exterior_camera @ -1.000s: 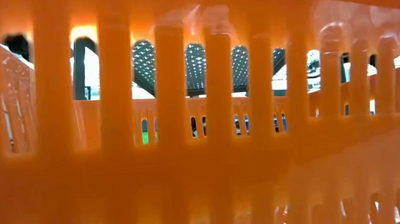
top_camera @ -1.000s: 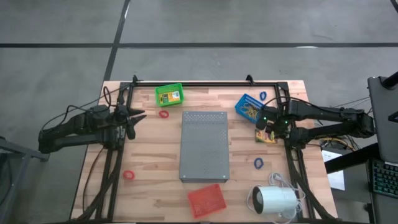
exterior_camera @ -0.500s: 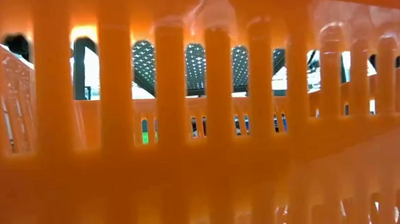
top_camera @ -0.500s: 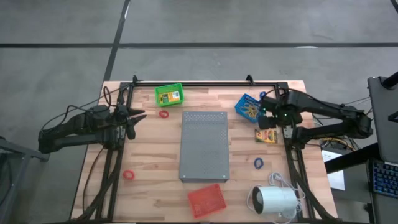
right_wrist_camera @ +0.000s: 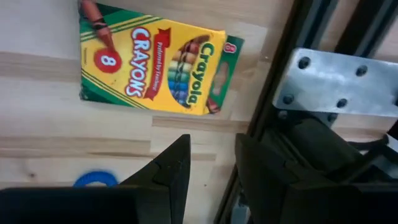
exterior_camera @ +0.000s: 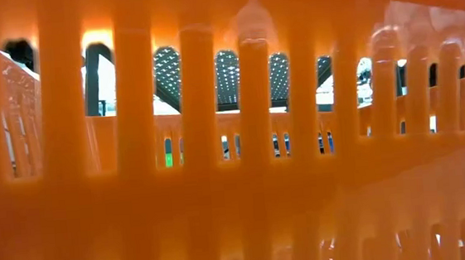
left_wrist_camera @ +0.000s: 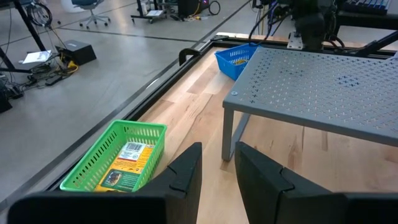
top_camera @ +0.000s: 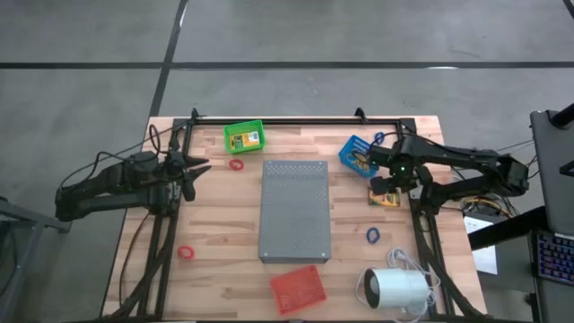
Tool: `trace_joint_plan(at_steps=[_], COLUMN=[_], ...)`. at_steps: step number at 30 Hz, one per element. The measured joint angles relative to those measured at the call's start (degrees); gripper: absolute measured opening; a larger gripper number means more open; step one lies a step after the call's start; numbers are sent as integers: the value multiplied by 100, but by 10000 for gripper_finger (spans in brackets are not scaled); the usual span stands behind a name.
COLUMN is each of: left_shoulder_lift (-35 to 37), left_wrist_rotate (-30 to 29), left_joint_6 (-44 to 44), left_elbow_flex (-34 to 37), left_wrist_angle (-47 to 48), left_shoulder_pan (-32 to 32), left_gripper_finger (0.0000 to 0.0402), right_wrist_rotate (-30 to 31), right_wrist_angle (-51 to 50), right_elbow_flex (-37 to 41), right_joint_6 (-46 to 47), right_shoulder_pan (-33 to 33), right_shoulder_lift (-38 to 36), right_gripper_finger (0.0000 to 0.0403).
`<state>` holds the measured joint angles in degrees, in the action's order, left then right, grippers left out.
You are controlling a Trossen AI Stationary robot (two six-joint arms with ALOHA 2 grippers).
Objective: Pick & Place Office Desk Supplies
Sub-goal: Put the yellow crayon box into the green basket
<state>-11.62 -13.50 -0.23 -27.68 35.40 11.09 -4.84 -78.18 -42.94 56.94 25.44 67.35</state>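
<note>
Wooden table [top_camera: 224, 224]: right gripper [top_camera: 387, 182], fingers slightly apart and empty, hovers over crayon box [right_wrist_camera: 155, 65]; should descend squarely. Left gripper [left_wrist_camera: 217, 171] waits, narrowly open, empty.

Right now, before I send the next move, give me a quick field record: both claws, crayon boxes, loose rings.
right claw: empty, above the table's right edge, over the loose crayon box
left claw: empty, parked at the table's left side
second crayon box: in the green basket
red rings: two on the table
blue ring: near the white cylinder
</note>
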Motion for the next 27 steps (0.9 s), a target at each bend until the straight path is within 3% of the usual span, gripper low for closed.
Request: trace_joint_plan(at_steps=[27], left_shoulder_lift=[0], left_wrist_rotate=[-1], left_joint_6=[20], left_elbow_flex=[0], left_wrist_angle=[0], left_shoulder_pan=[0], left_gripper_finger=[98], right_wrist_rotate=[49], right_wrist_angle=[997], right_elbow_flex=[267], right_joint_6=[-1030], right_shoulder_pan=[237], right_shoulder_lift=[1808], right_gripper_finger=[105])
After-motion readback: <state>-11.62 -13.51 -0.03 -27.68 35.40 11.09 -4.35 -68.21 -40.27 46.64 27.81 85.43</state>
